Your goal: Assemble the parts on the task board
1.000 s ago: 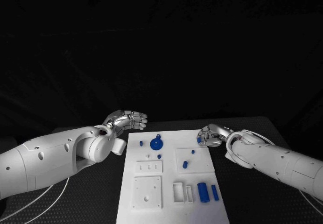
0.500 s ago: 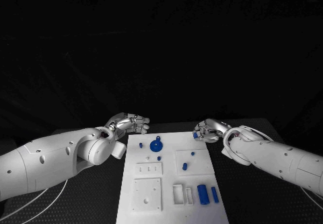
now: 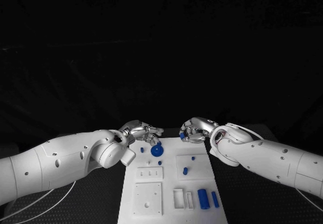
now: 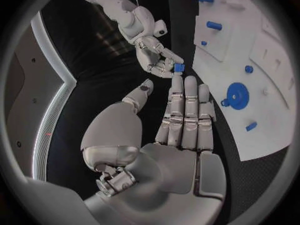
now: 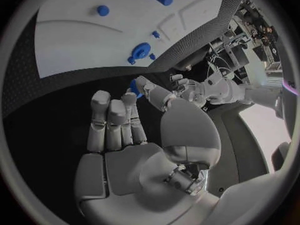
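The white task board (image 3: 149, 201) lies lengthwise in front of me, with a blue round part with a knob (image 3: 157, 150) near its far end. My right hand (image 3: 194, 130) hovers over the board's far edge and pinches a small blue piece (image 3: 181, 136) between thumb and fingertip; the left wrist view shows that pinch on the blue piece (image 4: 179, 67) well. My left hand (image 3: 142, 132) floats just opposite, above the far left corner, fingers partly curled and holding nothing. Its fingertips are close to the pinched piece without touching it.
Two blue cylinders (image 3: 203, 192) lie by a white frame at the board's near right. A blue peg (image 3: 185, 171) stands in the raised right plate, and small blue pegs (image 3: 141, 150) dot the far left. Black table mat surrounds the board.
Both hands have moved inward toward each other over the board's far edge. The left hand's curled fingers have curled a little more. The right hand still pinches the small blue piece.
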